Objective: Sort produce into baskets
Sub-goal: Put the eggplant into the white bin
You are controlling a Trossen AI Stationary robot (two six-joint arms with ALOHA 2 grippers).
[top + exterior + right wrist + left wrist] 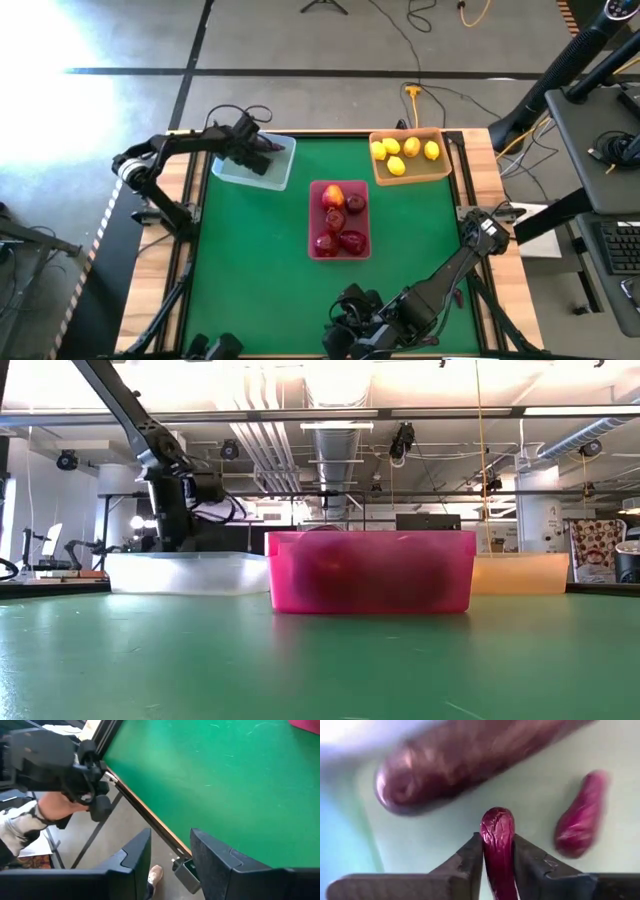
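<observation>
Maroon piece (498, 851): glossy, likely light and slippery, pinched lengthwise by your left gripper (498, 865); right gripper (170, 852) gapes empty.

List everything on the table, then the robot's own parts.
Lemons: five, yellow, in the tan-orange tray at the far right.
Red fruits: five, one red-yellow, in the pink-red tray, centre.
Maroon pieces: three in the left wrist view, dark maroon, over the pale blue tray, far left; one of them sits between the claw's fingers.
Left claw: over the blue tray, shut on that piece.
Right claw: open, empty, at the table's near edge.
</observation>
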